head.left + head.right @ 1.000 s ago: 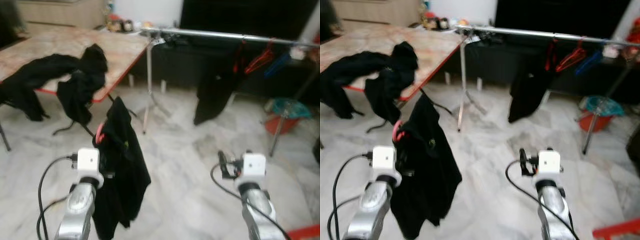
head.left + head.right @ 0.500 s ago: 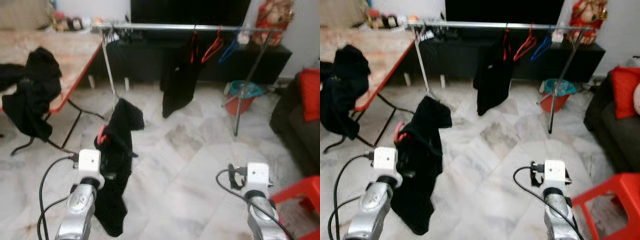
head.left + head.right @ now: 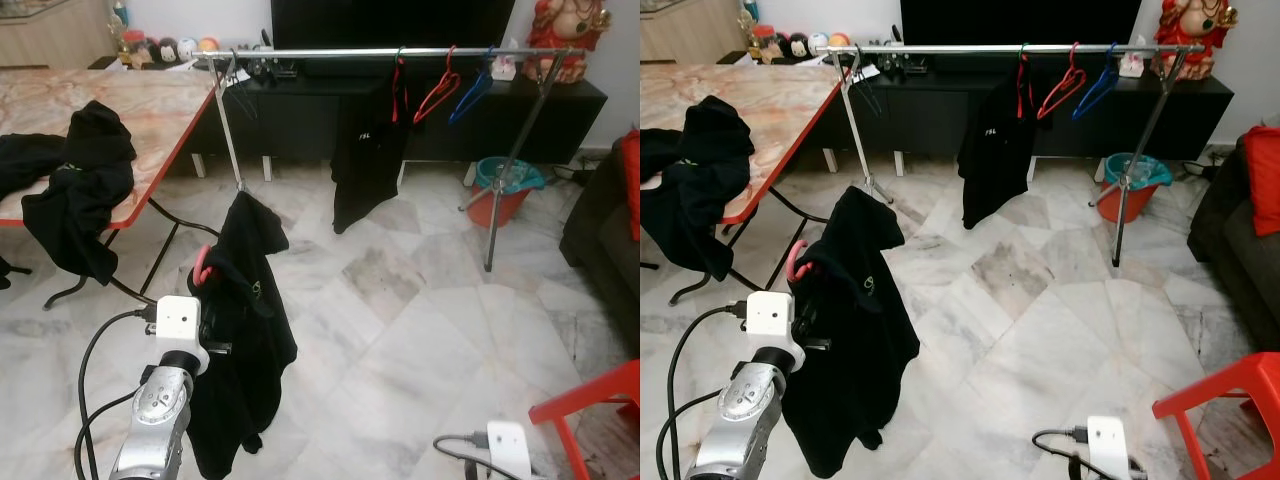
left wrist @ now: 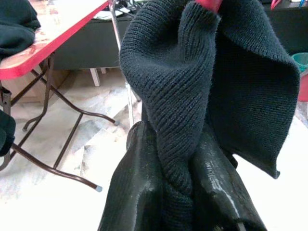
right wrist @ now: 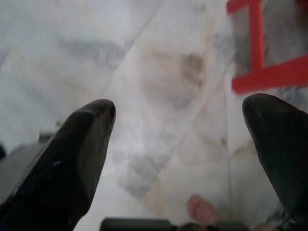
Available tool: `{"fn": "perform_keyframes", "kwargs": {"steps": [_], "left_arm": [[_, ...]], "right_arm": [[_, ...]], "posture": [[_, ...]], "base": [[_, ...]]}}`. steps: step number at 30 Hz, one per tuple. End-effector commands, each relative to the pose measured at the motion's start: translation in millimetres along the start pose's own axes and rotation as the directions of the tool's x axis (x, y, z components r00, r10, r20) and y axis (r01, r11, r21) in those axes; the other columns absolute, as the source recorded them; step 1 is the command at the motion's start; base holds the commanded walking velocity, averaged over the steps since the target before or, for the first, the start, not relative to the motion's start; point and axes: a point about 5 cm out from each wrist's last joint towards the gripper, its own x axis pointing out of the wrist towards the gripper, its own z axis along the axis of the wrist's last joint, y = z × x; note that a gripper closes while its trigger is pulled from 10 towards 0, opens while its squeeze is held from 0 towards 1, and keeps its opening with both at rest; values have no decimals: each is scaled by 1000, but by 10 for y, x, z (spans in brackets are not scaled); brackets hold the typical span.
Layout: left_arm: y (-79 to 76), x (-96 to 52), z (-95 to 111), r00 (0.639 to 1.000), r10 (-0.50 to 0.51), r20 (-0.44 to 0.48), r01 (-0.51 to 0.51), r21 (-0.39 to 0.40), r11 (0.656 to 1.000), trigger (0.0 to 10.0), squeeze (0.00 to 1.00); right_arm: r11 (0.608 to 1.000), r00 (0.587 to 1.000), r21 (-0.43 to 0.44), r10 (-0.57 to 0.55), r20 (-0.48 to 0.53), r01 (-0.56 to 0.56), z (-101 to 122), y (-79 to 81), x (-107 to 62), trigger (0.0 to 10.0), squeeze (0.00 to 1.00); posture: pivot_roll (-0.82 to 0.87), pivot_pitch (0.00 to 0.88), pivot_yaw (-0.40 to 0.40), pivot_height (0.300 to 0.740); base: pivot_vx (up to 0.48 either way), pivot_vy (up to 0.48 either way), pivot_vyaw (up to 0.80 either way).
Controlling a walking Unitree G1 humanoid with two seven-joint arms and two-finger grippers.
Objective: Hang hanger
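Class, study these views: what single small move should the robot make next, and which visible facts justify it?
Probably step forward toward the clothes rail. The left tool is shut on the black garment, which hangs on a pink hanger, but the rail stands well ahead across the marble floor, seemingly out of reach. The right tool is open, high over the floor, at about table height.

Home living room. Pale marble tile floor (image 3: 420, 300). Large dark TV screen (image 3: 390, 20) against back wall, above long low black cabinet (image 3: 420, 115). Small ornaments (image 3: 165, 48) lined up on cabinet's left end, red-and-gold figurine (image 3: 562, 30) on right end. Folding table (image 3: 150, 100) with marble-pattern top and red edge, black clothes (image 3: 75, 190) heaped on it. Metal garment rail (image 3: 330, 52) with hangers and black garment. Dark sofa (image 3: 605, 240) at right, red plastic stool (image 3: 600, 395) near it, bucket (image 3: 505, 185) by rail.
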Motion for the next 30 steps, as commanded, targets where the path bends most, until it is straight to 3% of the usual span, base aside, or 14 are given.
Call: {"fn": "perform_keyframes", "kwargs": {"steps": [1, 14, 30], "left_arm": [[29, 63, 154, 998, 14, 62, -14, 3, 1000, 10000, 0], [6, 61, 147, 999, 7, 53, -7, -2, 1000, 10000, 0], [-31, 49, 130, 999, -8, 49, 8, -7, 1000, 10000, 0]], "right_arm": [[1000, 1000, -10, 13, -21, -13, -58, 13, -7, 10000, 0], [997, 997, -10, 77, -28, -77, -104, 132, -22, 10000, 0], [997, 996, -14, 81, -22, -81, -77, 122, -17, 10000, 0]], "posture": [[114, 0, 9, 732], [101, 0, 10, 732], [106, 0, 2, 732]], "base": [[244, 0, 0], [262, 0, 0], [310, 0, 0]]}}
